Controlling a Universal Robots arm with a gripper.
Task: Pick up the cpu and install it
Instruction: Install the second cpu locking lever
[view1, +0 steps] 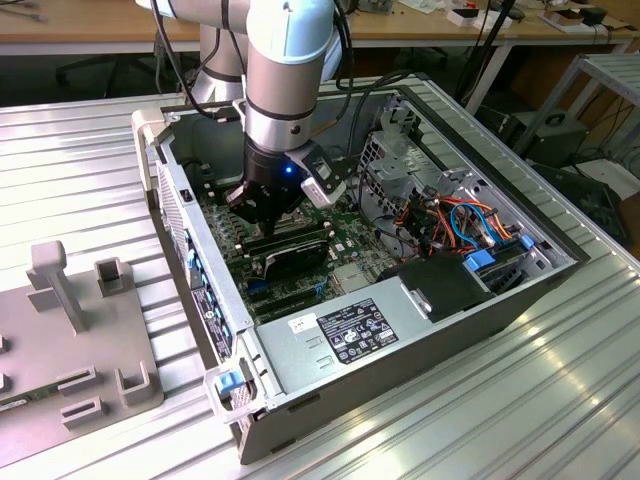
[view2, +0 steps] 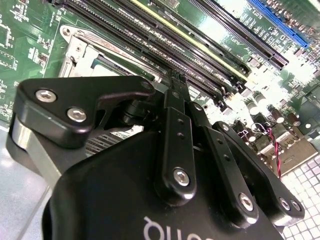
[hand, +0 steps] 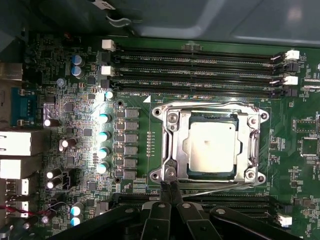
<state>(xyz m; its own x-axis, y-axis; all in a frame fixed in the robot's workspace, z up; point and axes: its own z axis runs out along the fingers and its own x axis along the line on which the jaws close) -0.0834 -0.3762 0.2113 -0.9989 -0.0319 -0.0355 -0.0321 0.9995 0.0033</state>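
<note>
The cpu (hand: 212, 145), a flat square chip with a dull grey top, lies inside the metal-framed socket (hand: 172, 125) on the green motherboard. My gripper (hand: 168, 186) is shut, and its two thin black fingertips meet at the socket's edge, beside the frame's corner and its wire lever (hand: 225, 184). I see nothing between the tips. In the second wrist view the gripper (view2: 176, 79) points down at the board next to the socket frame (view2: 80, 50). The exterior view has the gripper (view1: 262, 215) lowered into the open computer case (view1: 200, 270).
Long black memory slots (hand: 195, 70) run along one side of the socket, and more lie under the fingers. Capacitors (hand: 103, 135) and rear ports (hand: 15, 145) stand close by. A power supply (view1: 350, 335) and cabled drive bay (view1: 470, 230) fill the case's other end. A grey fixture (view1: 70, 330) sits outside.
</note>
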